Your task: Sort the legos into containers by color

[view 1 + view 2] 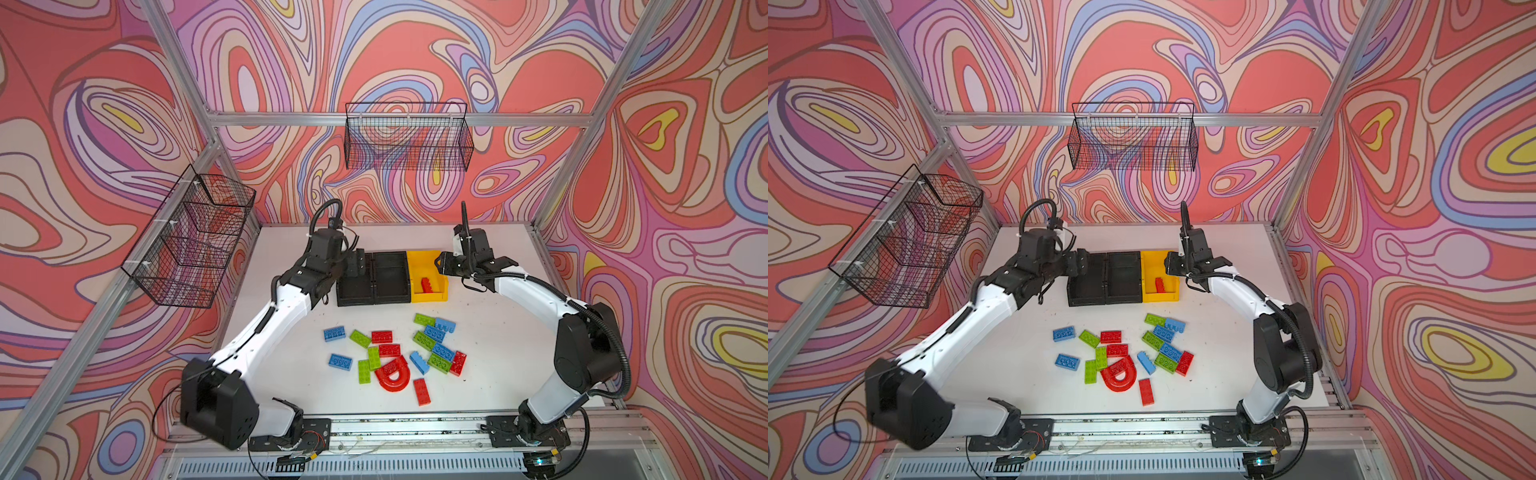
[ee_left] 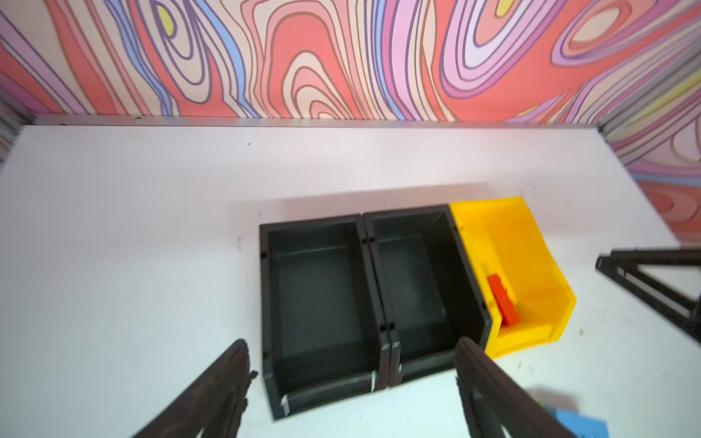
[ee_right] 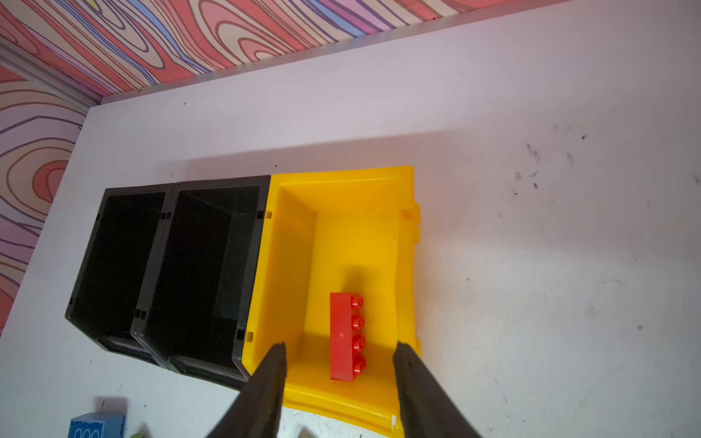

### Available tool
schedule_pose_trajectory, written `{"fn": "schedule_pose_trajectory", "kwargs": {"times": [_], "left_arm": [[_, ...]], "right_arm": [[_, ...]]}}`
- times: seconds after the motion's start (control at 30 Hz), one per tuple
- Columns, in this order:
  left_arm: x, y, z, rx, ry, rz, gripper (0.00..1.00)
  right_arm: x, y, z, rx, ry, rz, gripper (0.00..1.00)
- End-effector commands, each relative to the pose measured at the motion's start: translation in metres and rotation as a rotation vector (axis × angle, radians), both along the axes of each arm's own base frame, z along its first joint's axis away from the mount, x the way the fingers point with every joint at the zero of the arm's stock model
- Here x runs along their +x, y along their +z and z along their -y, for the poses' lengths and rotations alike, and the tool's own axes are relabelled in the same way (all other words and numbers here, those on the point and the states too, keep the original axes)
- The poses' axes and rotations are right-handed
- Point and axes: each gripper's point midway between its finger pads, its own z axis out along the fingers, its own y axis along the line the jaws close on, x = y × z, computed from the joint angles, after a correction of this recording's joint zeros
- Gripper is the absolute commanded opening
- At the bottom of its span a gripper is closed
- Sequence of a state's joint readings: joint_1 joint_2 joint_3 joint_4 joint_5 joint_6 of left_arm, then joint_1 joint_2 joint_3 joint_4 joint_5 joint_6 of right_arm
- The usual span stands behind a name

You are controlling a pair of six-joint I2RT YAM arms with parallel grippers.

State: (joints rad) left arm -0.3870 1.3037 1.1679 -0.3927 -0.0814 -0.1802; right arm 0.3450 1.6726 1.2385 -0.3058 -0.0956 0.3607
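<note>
A: Here, reading left to right, how do the arms stand?

B: The left arm is bent at the elbow and reaches forward. The left gripper (image 1: 356,266) hovers over the leftmost black bin (image 1: 351,296), jaws wide apart and empty. Loose legos (image 1: 395,353) lie on the table (image 1: 282,353) in front of the bins. The right arm is folded likewise. The right gripper (image 1: 442,264) hangs above the yellow bin (image 1: 432,297), jaws apart, with one red brick (image 1: 426,285) lying inside on its side.
</note>
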Motion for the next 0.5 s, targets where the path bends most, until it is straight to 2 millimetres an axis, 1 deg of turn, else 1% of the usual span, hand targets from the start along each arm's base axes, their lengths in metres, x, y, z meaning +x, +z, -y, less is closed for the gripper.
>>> {"fn": "schedule_pose_trajectory", "kwargs": {"times": [0.0, 0.03, 0.1, 0.13, 0.17, 0.2, 0.3, 0.37, 0.47], "left_arm": [[-0.055, -0.032, -0.021, 0.394, -0.276, -0.125, 0.92], [-0.074, -0.038, -0.020, 0.443, -0.387, -0.161, 0.92], [-0.101, -0.056, -0.021, 0.506, -0.530, -0.246, 0.93], [-0.109, -0.068, -0.024, 0.530, -0.572, -0.290, 0.93], [-0.114, -0.080, -0.027, 0.555, -0.590, -0.321, 0.93], [-0.118, -0.097, -0.031, 0.588, -0.615, -0.363, 0.93], [-0.122, -0.138, -0.047, 0.715, -0.647, -0.435, 0.93], [-0.117, -0.153, -0.052, 0.767, -0.644, -0.426, 0.94], [-0.114, -0.170, -0.048, 0.758, -0.665, -0.445, 0.95]], "right_arm": [[-0.004, 0.004, 0.004, 0.000, 0.010, 0.019, 0.52], [-0.004, 0.003, 0.003, 0.006, 0.015, 0.022, 0.53], [-0.004, 0.000, 0.002, 0.023, 0.023, 0.020, 0.53], [-0.004, -0.002, 0.000, 0.035, 0.028, 0.020, 0.53], [-0.004, -0.002, -0.001, 0.045, 0.032, 0.021, 0.53], [-0.005, -0.003, -0.003, 0.057, 0.038, 0.023, 0.53], [-0.010, -0.004, -0.005, 0.072, 0.051, 0.018, 0.56], [-0.019, -0.006, -0.004, 0.081, 0.059, 0.012, 0.57], [-0.033, -0.006, 0.013, 0.062, 0.007, 0.026, 0.60]]}}
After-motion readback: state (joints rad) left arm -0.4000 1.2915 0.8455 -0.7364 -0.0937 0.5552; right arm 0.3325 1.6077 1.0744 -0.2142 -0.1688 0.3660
